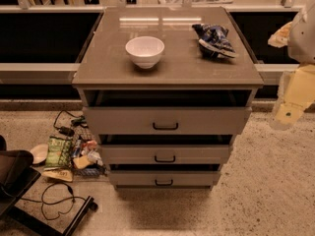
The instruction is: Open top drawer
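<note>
The top drawer (165, 120) is the widest grey front of the cabinet, with a small black bar handle (165, 127) at its middle. A dark gap shows between its front and the countertop (108, 68) above, so it stands out a little from the cabinet. Two narrower grey drawer fronts (165, 155) sit below it. My gripper (290, 107) hangs at the right edge of the camera view, to the right of the cabinet's top corner and apart from the drawer and its handle.
A white bowl (144, 50) and a blue snack bag (214, 40) lie on the countertop. Packets and clutter (69, 154) lie on the floor left of the cabinet, with black cables (56, 200) and a black chair base (15, 173).
</note>
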